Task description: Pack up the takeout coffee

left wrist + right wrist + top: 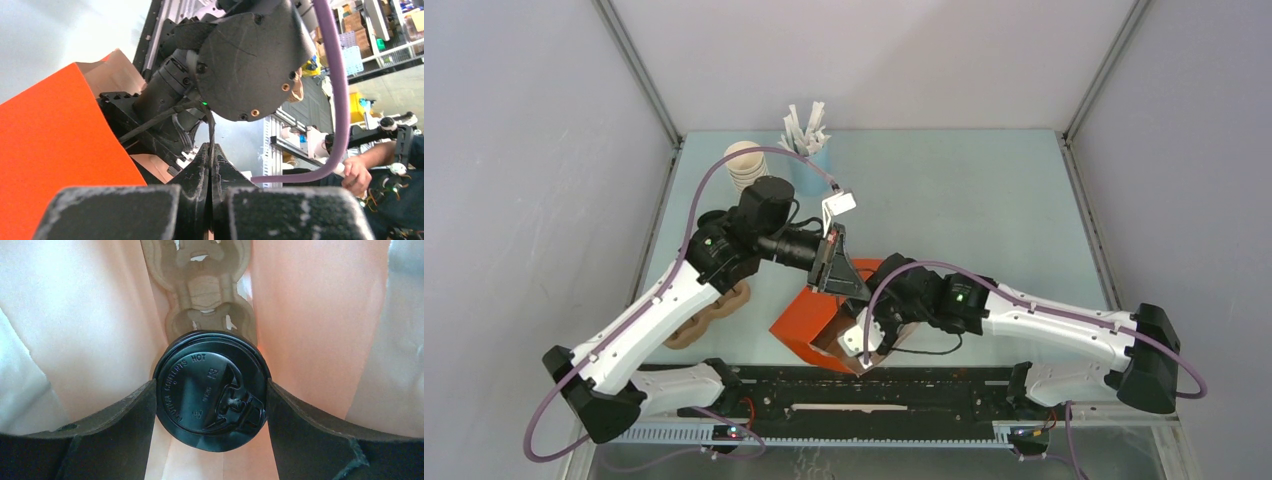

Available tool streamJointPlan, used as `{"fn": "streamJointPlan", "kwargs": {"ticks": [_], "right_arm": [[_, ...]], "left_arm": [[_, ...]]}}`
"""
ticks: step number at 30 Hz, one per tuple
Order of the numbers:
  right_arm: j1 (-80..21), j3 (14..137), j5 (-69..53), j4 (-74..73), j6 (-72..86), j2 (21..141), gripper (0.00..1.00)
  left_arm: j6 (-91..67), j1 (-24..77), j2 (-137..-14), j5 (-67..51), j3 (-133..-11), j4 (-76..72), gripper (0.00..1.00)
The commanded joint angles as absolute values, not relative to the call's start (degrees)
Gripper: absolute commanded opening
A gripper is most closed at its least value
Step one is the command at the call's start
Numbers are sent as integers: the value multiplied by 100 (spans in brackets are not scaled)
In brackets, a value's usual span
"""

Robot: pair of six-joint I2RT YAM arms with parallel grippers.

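- The takeout coffee (211,390) is clasped at its lid by the right hand (211,399), inside the orange bag (796,322).
- The left hand (210,167) is closed, perhaps on the bag.
- Light, crushable: best gripped gently.

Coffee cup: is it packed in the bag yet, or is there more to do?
Nearly. Done: the coffee cup is lidded and down inside the orange bag, by the cardboard carrier. In hand: the right gripper grips its lid sides; the left gripper, shut at the bag's top, seems to hold it open. Still to do: let go and pull out.
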State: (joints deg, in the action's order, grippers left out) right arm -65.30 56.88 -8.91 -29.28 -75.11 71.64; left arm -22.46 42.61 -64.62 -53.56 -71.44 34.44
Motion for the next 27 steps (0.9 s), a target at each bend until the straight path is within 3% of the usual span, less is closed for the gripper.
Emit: {"fn": "streamJointPlan", "kwargs": {"ticks": [1, 5, 17, 27], "right_arm": [[-6657, 5849, -958, -2647, -7053, 7200, 55], [-6988, 5846, -766, -2515, -6680, 7172, 55], [-7687, 6007, 520, -2879, -5618, 6868, 55], [-7577, 6024, 714, -2620, -5289, 7385, 55]], "left_arm": [[-2036, 4224, -6446, -4697, -7547, 3720, 0], [-2078, 4228, -6729, -4360, -7992, 3551, 0], [-2416, 4487, -7267, -5434, -8229, 2744, 0], [-1822, 4430, -6908, -3815, -8139, 4262, 2]]}}
